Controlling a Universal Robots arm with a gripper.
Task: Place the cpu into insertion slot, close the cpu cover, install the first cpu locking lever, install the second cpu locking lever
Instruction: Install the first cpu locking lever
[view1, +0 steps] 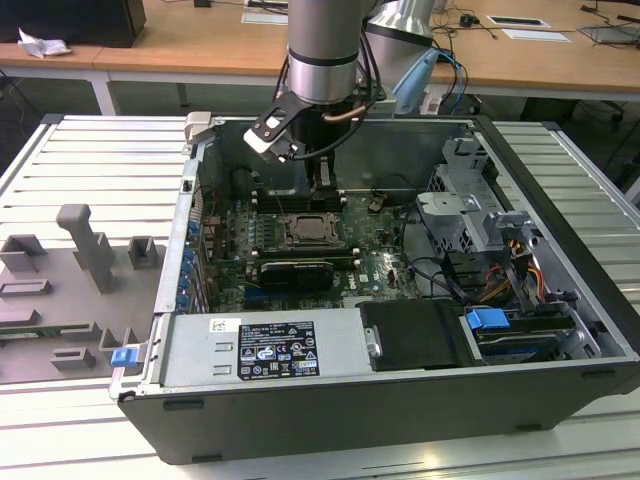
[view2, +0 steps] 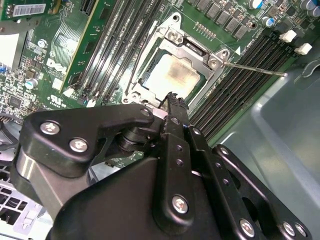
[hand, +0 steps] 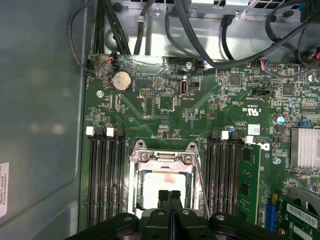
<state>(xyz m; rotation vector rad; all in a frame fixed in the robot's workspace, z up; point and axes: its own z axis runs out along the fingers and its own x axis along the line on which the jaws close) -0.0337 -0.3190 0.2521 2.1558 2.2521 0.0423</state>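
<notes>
Claw (view2: 172, 97): clenched, empty, tips near cpu cover (hand: 162, 156) edge.
Cpu (view2: 172, 75): seated under the closed cpu cover, on motherboard (hand: 150, 100).
Handling: likely light, rigid, fragile contacts; grip 2 opposite edges.
Lever (view2: 255, 68): thin rod juts out beside cover.

The cpu (hand: 150, 184) lies on the motherboard (hand: 150, 102), framed by the cpu cover (hand: 162, 157), with memory slots (hand: 105, 175) on both sides.

The case (view1: 400, 420) is open above the socket (view1: 312, 230). A black card (view1: 290, 270) lies just beside it; drive cage (view1: 470, 200) and cables (view1: 432, 272) crowd the exterior view's right. A thin lever (view2: 255, 69) juts out, seemingly over the memory slots (view2: 235, 95).
</notes>
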